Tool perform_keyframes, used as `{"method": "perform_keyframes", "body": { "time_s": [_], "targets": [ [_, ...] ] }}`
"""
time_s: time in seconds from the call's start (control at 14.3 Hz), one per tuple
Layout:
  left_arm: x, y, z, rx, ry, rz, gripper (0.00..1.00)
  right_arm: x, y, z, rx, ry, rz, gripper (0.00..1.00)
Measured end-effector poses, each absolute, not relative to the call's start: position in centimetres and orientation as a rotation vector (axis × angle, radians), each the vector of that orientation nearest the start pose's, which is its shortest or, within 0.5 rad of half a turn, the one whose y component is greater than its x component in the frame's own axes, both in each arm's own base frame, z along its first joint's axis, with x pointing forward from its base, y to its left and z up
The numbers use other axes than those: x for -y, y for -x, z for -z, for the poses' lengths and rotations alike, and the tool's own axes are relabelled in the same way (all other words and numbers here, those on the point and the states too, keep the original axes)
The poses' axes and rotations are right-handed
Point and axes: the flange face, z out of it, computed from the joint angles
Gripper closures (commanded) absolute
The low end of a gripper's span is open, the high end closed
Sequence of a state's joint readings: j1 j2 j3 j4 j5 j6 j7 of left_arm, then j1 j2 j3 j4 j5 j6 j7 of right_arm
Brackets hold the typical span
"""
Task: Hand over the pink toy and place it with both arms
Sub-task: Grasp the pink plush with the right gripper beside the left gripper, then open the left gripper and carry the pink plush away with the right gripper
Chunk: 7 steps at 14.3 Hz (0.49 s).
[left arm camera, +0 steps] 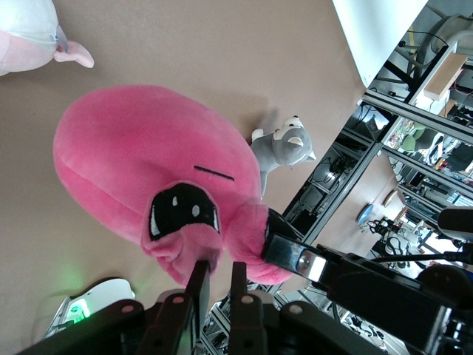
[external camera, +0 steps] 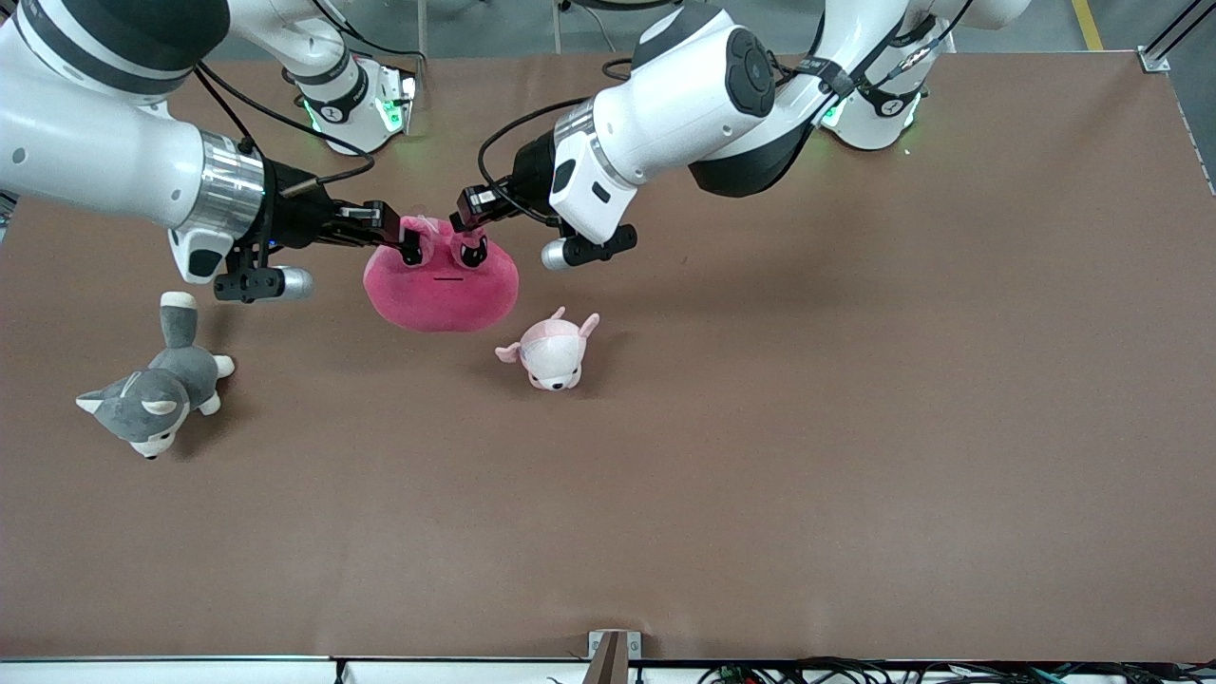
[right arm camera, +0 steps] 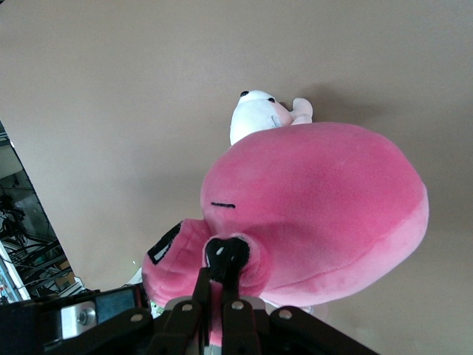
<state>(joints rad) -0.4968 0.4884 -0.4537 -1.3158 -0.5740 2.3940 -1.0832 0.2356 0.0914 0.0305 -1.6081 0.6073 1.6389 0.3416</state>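
Note:
The pink toy (external camera: 442, 285), a round hot-pink plush with black eyes, hangs high over the table between both arms. My right gripper (external camera: 410, 249) is shut on one of its eye nubs; in the right wrist view (right arm camera: 220, 270) pink plush (right arm camera: 318, 200) fills the gap between the fingers. My left gripper (external camera: 463, 223) is at the other eye nub. In the left wrist view (left arm camera: 218, 268) its fingers stand slightly apart with background showing between them, their tips touching the toy (left arm camera: 140, 155). The right gripper (left arm camera: 295, 255) also shows there, clamped on the plush.
A pale pink-and-white puppy plush (external camera: 551, 353) lies on the table just nearer the camera than the toy. A grey-and-white husky plush (external camera: 157, 385) lies toward the right arm's end. The brown table (external camera: 855, 427) stretches toward the left arm's end.

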Motion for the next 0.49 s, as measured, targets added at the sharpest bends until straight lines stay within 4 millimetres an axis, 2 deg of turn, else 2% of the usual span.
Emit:
{"method": "perform_keyframes", "body": {
  "time_s": [0.07,0.21,0.49],
  "targets": [
    [55.3,-49.0,-55.4,-0.616,-2.158,0.327,0.33,-20.8,-55.1,-57.9,-0.175,2.556,-0.313,1.0],
    [55.3,-49.0,-55.6,-0.615,-2.156,0.325,0.0,-20.5,-55.2,-57.9,-0.161,2.557,-0.304,1.0],
    [54.8,-49.6,-56.0,-0.611,-2.164,0.289,0.0,-19.2,-55.8,-57.6,-0.161,2.557,-0.289,1.0]
  ]
}}
